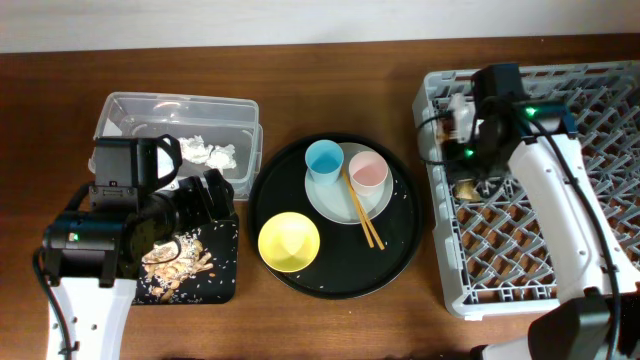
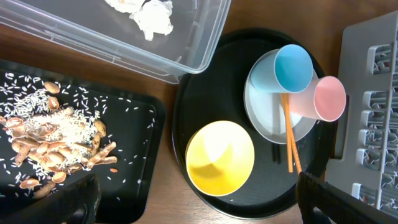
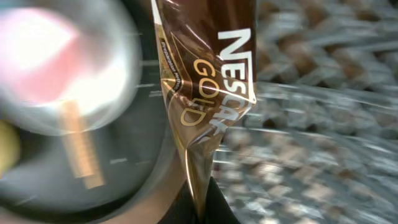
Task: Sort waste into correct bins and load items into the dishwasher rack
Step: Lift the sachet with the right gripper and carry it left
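Note:
My right gripper [image 1: 467,172] is shut on the brown-and-gold foil wrapper [image 3: 208,81], which hangs over the left part of the grey dishwasher rack [image 1: 520,270]. My left gripper [image 2: 199,208] is open and holds nothing. It hovers between the flat black tray [image 1: 222,285] of food scraps [image 1: 175,260] and the yellow bowl [image 2: 220,155]. Crumpled tissue [image 1: 208,153] lies in the clear tub [image 1: 180,103]. The blue cup [image 1: 324,159], pink cup [image 1: 368,171] and chopsticks [image 1: 364,215] rest on the pale plate [image 1: 335,200].
The plate and the bowl sit on a big round black tray [image 1: 400,260] in the middle of the wooden table. The tub and flat tray lie at its left and the rack at its right. The right wrist view is blurred.

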